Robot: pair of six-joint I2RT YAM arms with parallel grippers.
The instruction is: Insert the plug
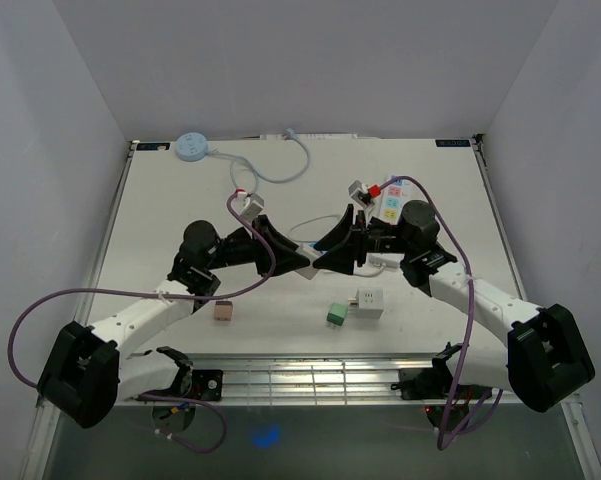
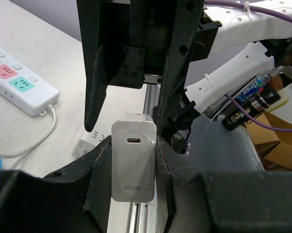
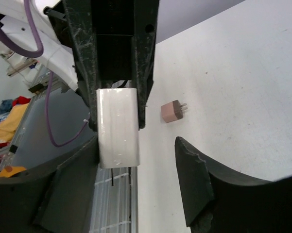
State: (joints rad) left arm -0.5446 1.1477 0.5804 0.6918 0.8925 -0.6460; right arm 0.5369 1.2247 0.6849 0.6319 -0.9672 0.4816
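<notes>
The plug [image 2: 132, 160] is a white HONOR charger block with a USB-C port on its face. My left gripper [image 2: 132, 145] is shut on its two sides and holds it above the table. In the right wrist view the plug [image 3: 117, 126] hangs from the left gripper's fingers [image 3: 82, 63], a plain white side facing the camera. My right gripper [image 3: 138, 145] is open; one finger lies beside the plug, the other finger [image 3: 194, 170] stands well apart. From above, both grippers [image 1: 298, 258] [image 1: 327, 250] meet at mid-table. The white power strip [image 2: 19, 85] [image 1: 390, 205] lies flat behind them.
A pink adapter [image 1: 223, 311] [image 3: 173, 111], a green adapter [image 1: 336, 314] and a white cube socket [image 1: 369, 303] lie near the front. A blue round reel [image 1: 191, 146] with its cable sits at the back left. A metal rail [image 1: 310, 375] runs along the near edge.
</notes>
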